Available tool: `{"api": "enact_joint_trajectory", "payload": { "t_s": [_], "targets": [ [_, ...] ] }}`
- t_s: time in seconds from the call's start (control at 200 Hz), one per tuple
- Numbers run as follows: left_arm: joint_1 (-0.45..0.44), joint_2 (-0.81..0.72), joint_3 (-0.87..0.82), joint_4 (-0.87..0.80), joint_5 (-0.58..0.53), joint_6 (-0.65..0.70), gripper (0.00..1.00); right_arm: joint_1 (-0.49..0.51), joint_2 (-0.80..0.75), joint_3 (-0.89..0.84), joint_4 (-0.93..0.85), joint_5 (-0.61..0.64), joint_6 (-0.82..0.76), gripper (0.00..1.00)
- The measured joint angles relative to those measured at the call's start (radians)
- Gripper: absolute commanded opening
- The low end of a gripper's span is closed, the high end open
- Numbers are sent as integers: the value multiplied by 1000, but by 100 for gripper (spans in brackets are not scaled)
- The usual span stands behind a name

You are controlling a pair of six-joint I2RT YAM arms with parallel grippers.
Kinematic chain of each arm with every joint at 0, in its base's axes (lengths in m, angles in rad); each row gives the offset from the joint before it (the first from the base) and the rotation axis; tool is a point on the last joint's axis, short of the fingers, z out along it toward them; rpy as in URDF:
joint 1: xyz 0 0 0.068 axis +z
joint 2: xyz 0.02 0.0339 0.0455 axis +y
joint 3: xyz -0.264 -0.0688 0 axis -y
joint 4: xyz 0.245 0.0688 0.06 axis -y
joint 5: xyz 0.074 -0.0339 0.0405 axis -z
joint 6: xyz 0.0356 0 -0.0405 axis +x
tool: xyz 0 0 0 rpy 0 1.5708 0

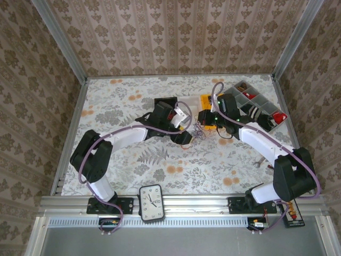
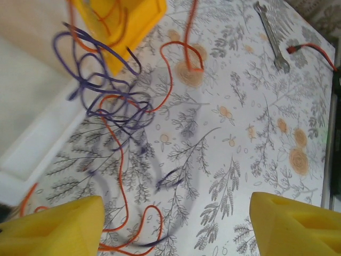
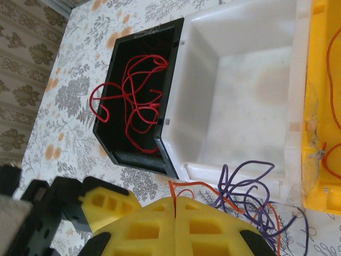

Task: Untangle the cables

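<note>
With our right gripper [image 3: 175,205] clenched on the thin purple-and-orange wire tangle [image 2: 109,101] hanging just above the floral table [image 2: 240,133], we should steer our spread-open left gripper [image 2: 176,218] onto a single orange strand [image 2: 121,160] only.

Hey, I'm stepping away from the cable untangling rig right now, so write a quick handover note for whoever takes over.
Left tool: open, empty, facing the purple-and-orange tangle.
Right tool: shut, apparently pinching an orange strand of that tangle, just outside the white bin.
Done: red cables lie in the black bin; an orange cable lies in the yellow bin.
Left: pull the purple and orange strands apart and bin them. The white bin holds nothing yet.
</note>
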Motion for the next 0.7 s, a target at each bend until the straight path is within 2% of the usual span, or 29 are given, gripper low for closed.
{"api": "enact_joint_trajectory", "payload": {
  "t_s": [0.405, 0.7],
  "targets": [
    [-27, 159, 136, -26, 4, 57, 75, -19, 0, -5, 24, -31, 43, 0],
    [-56, 253, 162, 62, -132, 59, 75, -64, -85, -35, 28, -45, 79, 0]
  ]
}}
